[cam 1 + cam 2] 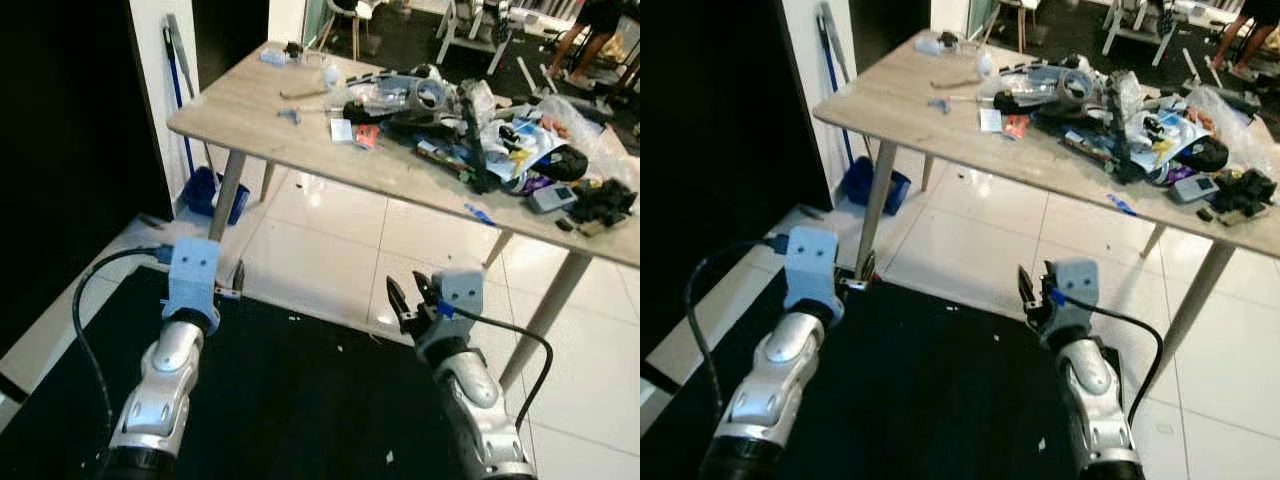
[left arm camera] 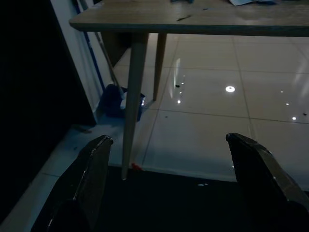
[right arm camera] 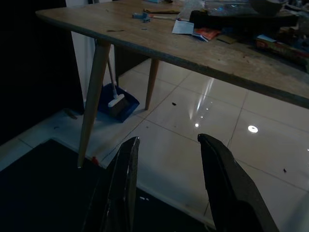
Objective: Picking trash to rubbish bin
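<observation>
I'm seeing the trash [image 1: 470, 125] lying heaped across the far right half of the wooden table [image 1: 230, 105], wrappers and dark bits piled together, well apart from both arms; a blue dustpan [image 3: 118, 104] is leaning by the wall behind the table leg [image 2: 131, 101]; my left gripper [image 2: 169, 181] is hanging spread wide above the black mat [image 1: 300, 400], grasping nothing; my right gripper [image 3: 166, 186] is hovering parted too, empty, over the mat's edge beside the white tiles [image 1: 330, 250].
</observation>
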Robot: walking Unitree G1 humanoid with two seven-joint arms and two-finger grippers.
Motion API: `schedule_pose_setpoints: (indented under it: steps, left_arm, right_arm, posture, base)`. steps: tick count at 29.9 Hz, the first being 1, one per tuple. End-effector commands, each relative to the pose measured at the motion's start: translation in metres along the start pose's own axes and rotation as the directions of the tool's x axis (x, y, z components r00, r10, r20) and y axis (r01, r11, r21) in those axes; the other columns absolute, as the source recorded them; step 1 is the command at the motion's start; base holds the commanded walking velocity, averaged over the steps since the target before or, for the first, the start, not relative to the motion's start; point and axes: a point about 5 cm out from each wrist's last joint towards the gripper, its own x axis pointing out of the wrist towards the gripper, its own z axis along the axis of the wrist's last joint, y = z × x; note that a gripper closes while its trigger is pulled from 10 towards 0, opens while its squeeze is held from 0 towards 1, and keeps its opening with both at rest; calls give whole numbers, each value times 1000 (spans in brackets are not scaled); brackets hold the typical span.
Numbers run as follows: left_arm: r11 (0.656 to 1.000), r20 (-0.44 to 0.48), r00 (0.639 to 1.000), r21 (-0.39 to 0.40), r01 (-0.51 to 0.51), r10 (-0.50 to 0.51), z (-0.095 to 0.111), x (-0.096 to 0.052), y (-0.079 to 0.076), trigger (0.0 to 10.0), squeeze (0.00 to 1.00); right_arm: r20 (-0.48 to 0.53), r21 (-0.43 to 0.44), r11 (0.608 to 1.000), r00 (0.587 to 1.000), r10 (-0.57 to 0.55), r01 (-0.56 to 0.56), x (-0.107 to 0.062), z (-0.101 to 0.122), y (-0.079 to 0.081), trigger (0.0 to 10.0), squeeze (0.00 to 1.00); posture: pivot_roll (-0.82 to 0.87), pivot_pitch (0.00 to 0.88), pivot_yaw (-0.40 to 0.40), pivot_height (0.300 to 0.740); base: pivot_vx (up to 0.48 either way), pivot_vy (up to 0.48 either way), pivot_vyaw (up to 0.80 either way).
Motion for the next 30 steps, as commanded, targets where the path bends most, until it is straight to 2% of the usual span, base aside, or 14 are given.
schedule_pose_setpoints:
  steps: [1,30]
  left_arm:
    - [1000,-17,1000,2,10,-10,-5,-2,-4,10000,0]
    - [1000,-14,1000,7,7,-7,-5,-2,-4,10000,0]
  right_arm:
    - [-24,-8,1000,999,-21,21,-3,-4,-6,10000,0]
    - [-20,-18,1000,999,-27,26,0,-2,-7,10000,0]
  posture:
    - [-14,84,-100,740]
    - [-15,91,-104,740]
  base:
    - [300,0,0]
    - [300,0,0]
